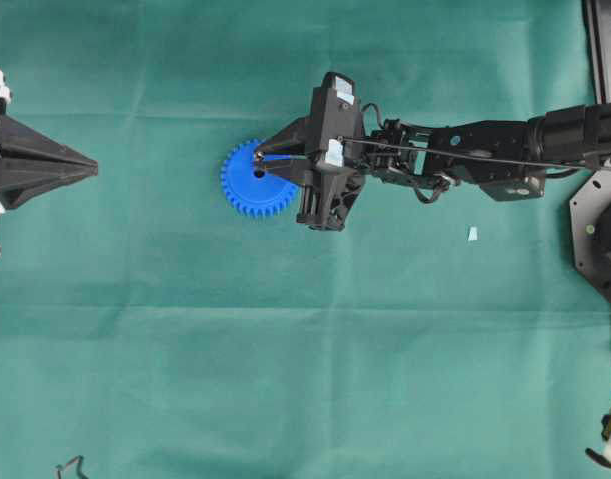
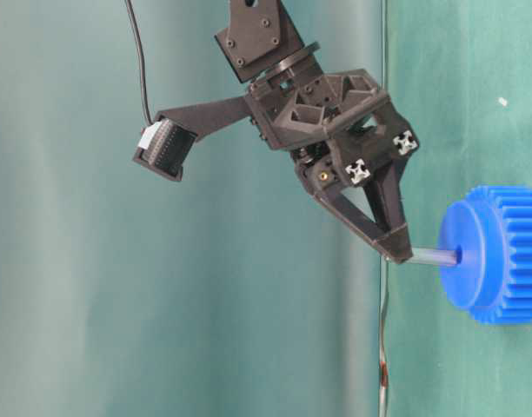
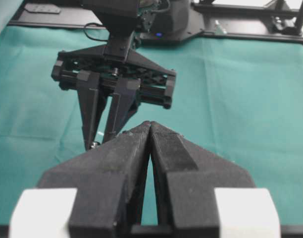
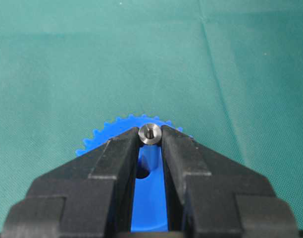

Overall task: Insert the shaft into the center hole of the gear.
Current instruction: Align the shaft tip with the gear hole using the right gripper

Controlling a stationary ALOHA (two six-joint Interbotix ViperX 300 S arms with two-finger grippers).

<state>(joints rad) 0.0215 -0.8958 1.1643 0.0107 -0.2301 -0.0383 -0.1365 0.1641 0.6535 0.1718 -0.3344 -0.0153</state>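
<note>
Shaft [image 4: 150, 134]: thin silvery-grey metal pin, shiny round end face with a small dark dimple in it, pinched between the tips of the right pincer [image 4: 150, 136], jaws narrow and clamped on it. In the table-level view the shaft [image 2: 433, 256] runs from the pincer tips straight to the hub of the gear [image 2: 501, 256], its far end meeting the hub face at the center; how deep it sits cannot be told. Gear [image 1: 248, 187] is bright blue plastic, round, many small teeth around the rim, flat raised hub, lying flat on the tabletop [image 1: 286, 349] around the middle, somewhat toward the far edge. Center hole [image 1: 259, 173] shows as a small dark spot beside the pincer tips from overhead. Left pincer [image 3: 150, 130] has its jaws together, nothing between them, parked near the left edge, well apart from the gear. Tabletop covered in green cloth, slightly creased. Small pale blue scrap [image 1: 473, 234] lies toward the right edge. Black frame parts [image 3: 250, 20] along the far edge in the left wrist view.
</note>
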